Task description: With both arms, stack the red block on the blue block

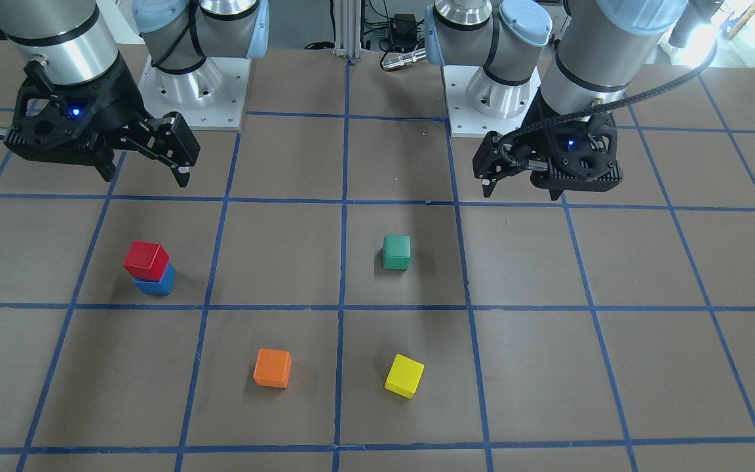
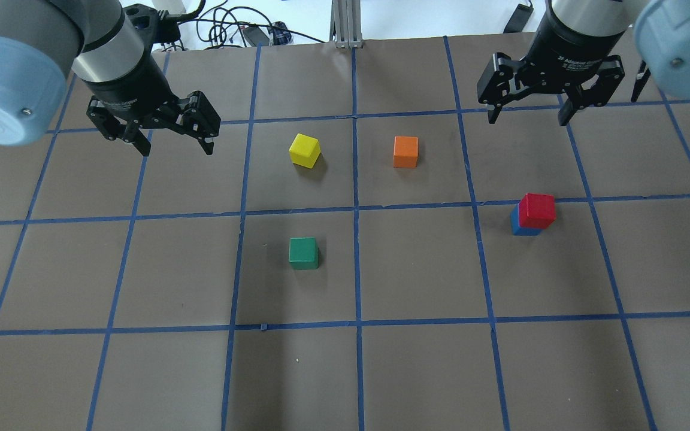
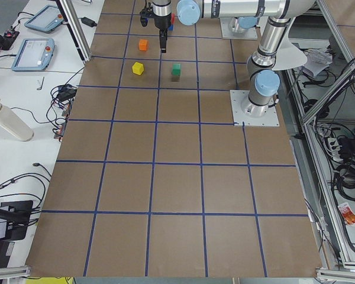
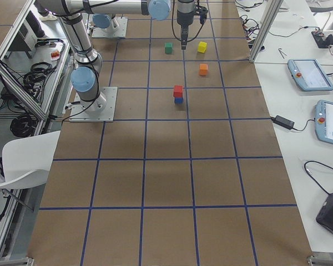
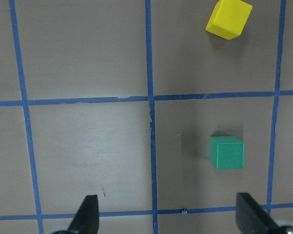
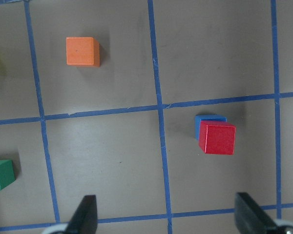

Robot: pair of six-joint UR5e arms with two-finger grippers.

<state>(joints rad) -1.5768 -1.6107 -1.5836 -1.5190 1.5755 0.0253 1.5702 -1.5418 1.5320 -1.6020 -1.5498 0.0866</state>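
Our red block [image 2: 537, 210] sits on the blue block [image 2: 520, 227], on the right side of the table [image 2: 417, 371], and seems slightly off square. The left gripper [image 2: 176, 146] and right gripper [image 2: 527, 118] hang empty with jaws spread, well apart from the stack. We judge that a careless pass by the right gripper could knock the top block off.

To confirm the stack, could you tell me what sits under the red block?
The blue block lies under the red block, slightly offset; its top face is mostly covered.

Upper block [image 1: 146, 260] atop lower block [image 1: 158, 286], slightly offset.
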